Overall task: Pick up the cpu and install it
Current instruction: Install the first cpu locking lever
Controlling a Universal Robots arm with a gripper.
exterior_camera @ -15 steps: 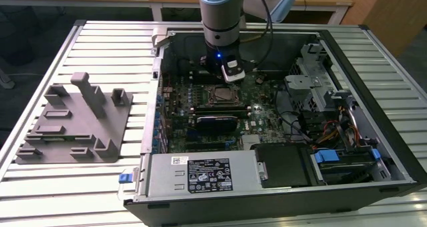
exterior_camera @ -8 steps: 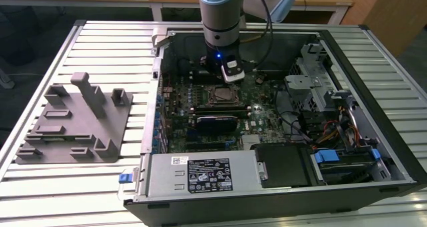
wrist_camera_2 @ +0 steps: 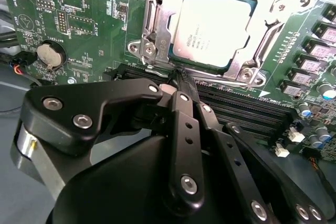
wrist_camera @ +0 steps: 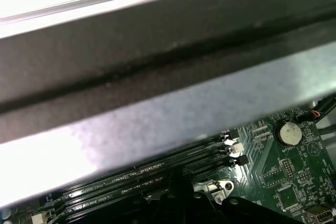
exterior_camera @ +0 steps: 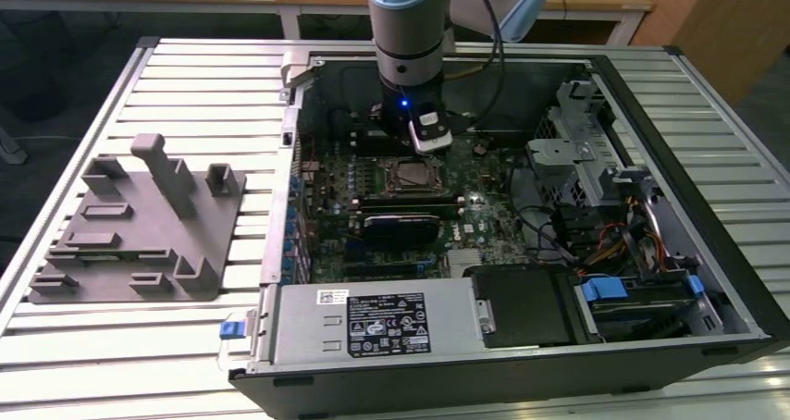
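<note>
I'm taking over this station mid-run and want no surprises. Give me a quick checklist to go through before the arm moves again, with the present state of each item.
1. Chip position: the cpu lies flat inside its socket frame on the green board. Ok.
2. Gripper load: the gripper is shut with nothing between its fingertips. Ok.
3. Gripper clearance: its tips sit close to the socket frame's edge, near the black memory slots; contact cannot tell.
4. Socket latch locked: cannot tell.
5. Grey tray on the exterior view's left, outside the computer case: out of the way. Ok.
</note>
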